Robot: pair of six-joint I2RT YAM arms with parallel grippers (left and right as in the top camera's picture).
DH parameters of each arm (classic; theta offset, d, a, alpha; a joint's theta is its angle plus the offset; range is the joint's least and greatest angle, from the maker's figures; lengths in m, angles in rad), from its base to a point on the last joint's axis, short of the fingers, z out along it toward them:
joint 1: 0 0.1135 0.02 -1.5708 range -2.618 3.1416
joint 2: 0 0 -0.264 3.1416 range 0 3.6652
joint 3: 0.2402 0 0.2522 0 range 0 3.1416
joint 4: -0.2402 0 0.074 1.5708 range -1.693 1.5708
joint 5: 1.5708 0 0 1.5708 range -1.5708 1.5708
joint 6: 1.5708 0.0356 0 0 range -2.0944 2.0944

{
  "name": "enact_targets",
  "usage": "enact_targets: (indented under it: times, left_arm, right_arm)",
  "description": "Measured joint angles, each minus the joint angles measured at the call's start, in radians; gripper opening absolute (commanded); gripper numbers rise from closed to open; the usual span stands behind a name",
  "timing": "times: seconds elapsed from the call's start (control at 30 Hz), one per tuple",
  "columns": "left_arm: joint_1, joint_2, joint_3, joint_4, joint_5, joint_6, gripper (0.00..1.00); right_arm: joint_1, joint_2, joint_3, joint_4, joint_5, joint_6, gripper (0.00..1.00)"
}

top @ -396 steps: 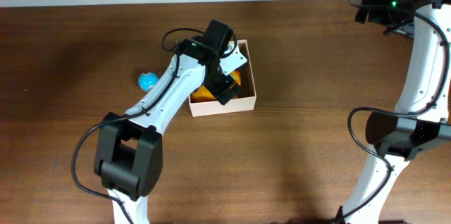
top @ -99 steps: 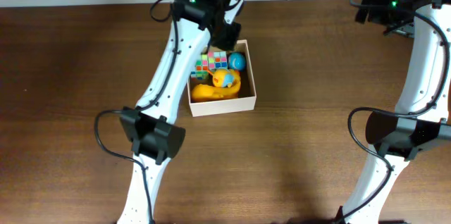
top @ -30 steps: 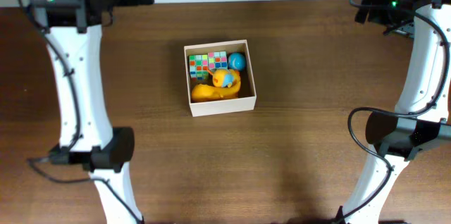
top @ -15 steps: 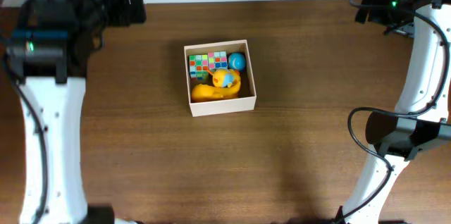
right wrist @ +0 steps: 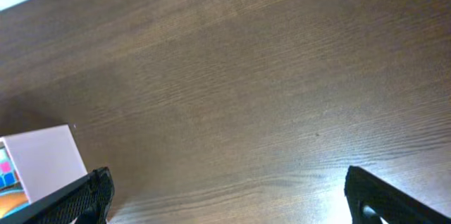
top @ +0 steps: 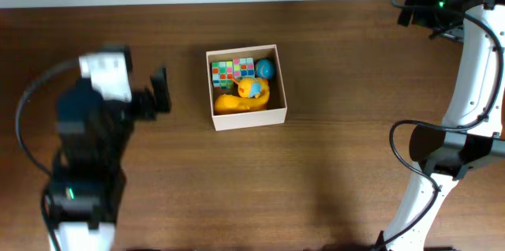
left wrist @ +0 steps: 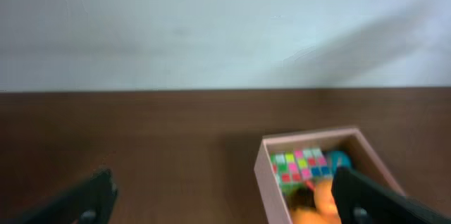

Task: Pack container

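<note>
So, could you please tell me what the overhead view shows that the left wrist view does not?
Only the overhead shows both arms, the left arm blurred and the right arm at the right side, plus the container whole, all four walls. Only the left wrist view shows the pale wall behind the table as more than a thin strip, and the left tool clearly open, fingertips spread wide, holding nothing. Both show the multicoloured cube, the blue ball and the yellow toy inside the container.

Overhead, the left arm [top: 87, 121] is blurred. The soft left wrist view cuts the container [left wrist: 263, 182] at its lower edge; the right wrist view catches only one corner.
</note>
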Motion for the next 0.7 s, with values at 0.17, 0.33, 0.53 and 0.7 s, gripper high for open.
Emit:
enact_targets:
  times: [0.17,0.33,0.53,0.7]
  left_arm:
    - [0.000,-0.246,-0.308,0.122,-0.003,0.000,0.99]
    - [0.000,-0.443,-0.543,0.161,-0.003,0.000,0.99]
    - [0.000,-0.586,-0.692,0.164,-0.003,0.000,0.99]
    - [0.000,-0.683,-0.788,0.168,-0.004,0.000,0.99]
  right_arm:
    - [0.000,0.000,0.000,0.000,0.000,0.000,0.99]
    - [0.000,0.000,0.000,0.000,0.000,0.000,0.99]
    - [0.000,0.000,0.000,0.000,0.000,0.000,0.99]
    - [0.000,0.000,0.000,0.000,0.000,0.000,0.99]
